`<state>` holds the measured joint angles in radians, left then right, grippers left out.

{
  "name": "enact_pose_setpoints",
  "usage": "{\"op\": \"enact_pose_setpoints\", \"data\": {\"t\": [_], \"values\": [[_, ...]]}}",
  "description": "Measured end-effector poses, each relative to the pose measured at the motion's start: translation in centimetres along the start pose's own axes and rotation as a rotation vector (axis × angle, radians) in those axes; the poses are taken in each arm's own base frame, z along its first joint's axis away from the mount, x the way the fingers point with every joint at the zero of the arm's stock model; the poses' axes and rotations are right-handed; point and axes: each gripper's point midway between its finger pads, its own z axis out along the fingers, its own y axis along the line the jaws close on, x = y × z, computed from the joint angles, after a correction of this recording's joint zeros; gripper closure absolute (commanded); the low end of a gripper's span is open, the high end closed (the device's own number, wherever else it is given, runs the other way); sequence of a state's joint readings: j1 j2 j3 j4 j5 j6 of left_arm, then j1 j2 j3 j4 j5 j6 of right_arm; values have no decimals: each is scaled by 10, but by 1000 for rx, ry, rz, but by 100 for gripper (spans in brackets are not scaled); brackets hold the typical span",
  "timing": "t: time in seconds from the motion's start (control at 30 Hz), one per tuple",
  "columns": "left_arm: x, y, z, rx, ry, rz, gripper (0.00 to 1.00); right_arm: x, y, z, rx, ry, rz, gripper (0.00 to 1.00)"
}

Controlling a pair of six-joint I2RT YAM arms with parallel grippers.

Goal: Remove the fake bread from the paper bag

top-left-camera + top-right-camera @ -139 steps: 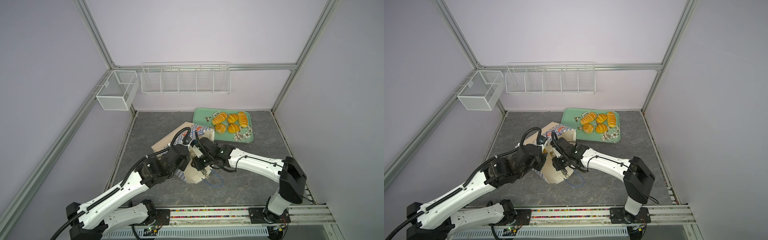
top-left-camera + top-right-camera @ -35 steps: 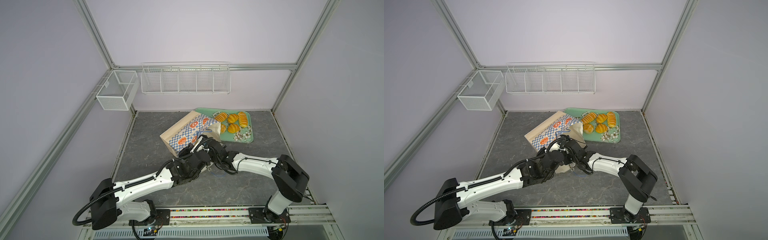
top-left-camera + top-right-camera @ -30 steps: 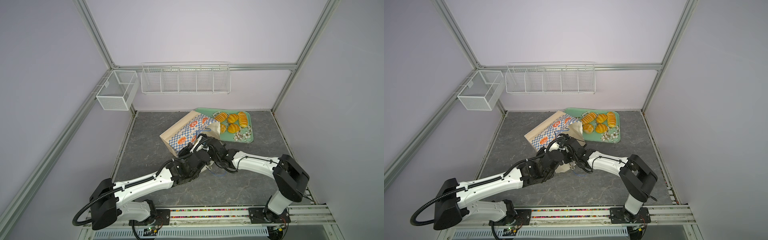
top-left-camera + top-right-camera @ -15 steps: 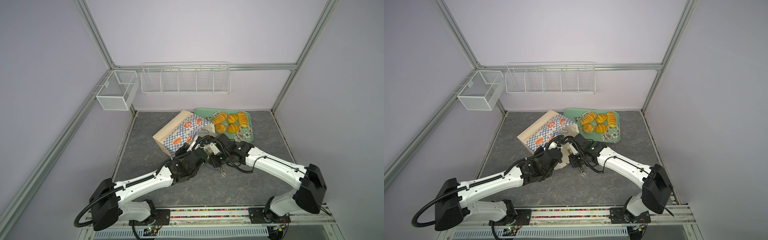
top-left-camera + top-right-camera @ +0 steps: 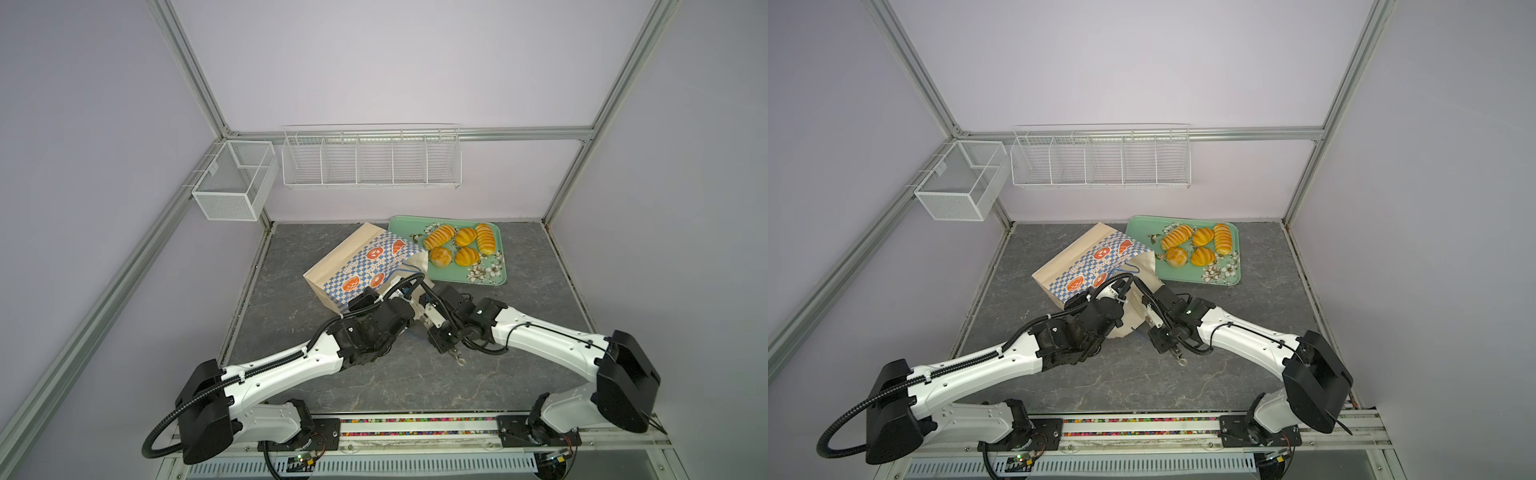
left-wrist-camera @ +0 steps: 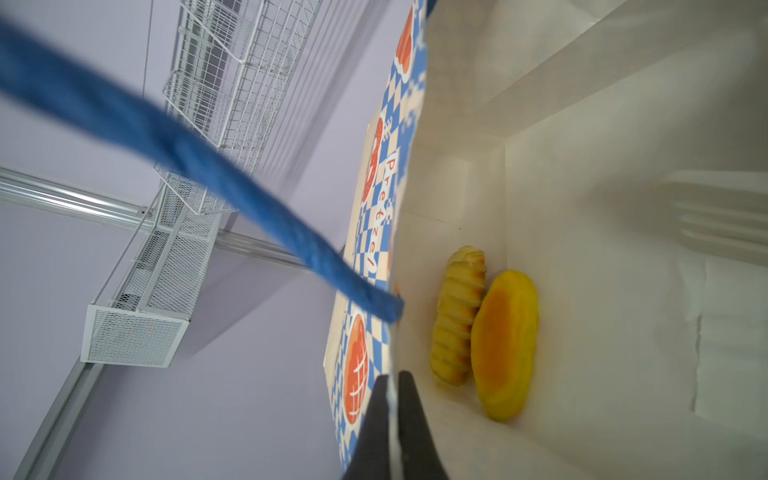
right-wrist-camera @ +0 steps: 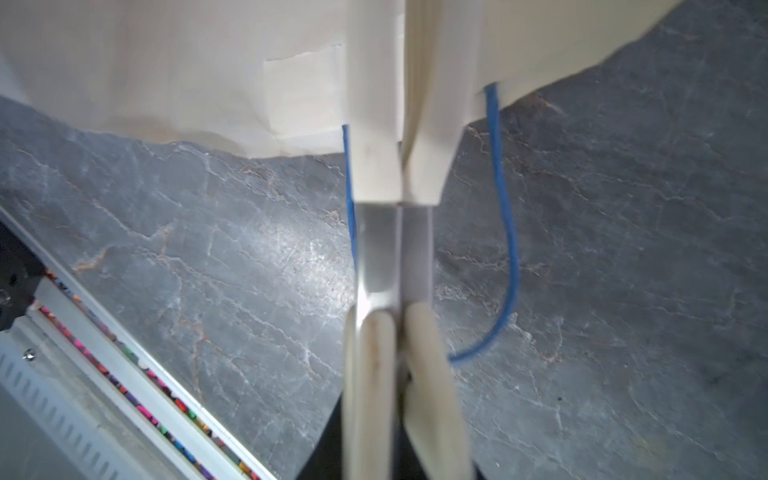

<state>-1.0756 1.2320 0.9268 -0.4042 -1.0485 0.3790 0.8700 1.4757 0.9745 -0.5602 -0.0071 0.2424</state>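
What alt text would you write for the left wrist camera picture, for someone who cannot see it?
Deep inside the open paper bag lie a ribbed toy bread and a smooth toy bread, side by side. The left claw is shut on the bag's checkered rim; a blue cord handle crosses the foreground, wire baskets hang on the wall behind.

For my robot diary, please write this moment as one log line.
left gripper: shut on paper bag | right gripper: shut on tongs | fake bread: two inside bag, five on tray
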Motion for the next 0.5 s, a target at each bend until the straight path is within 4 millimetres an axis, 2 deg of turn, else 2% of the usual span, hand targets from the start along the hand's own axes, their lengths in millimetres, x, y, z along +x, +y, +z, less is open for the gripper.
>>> {"op": "enact_pose_setpoints", "data": {"t": [0.27, 0.5], "values": [[-24, 36, -20, -48, -77, 26, 100, -11, -1, 33, -2, -48, 0, 93], [-62, 51, -39, -95, -141, 104, 100, -25, 2, 39, -19, -116, 3, 93]]}}
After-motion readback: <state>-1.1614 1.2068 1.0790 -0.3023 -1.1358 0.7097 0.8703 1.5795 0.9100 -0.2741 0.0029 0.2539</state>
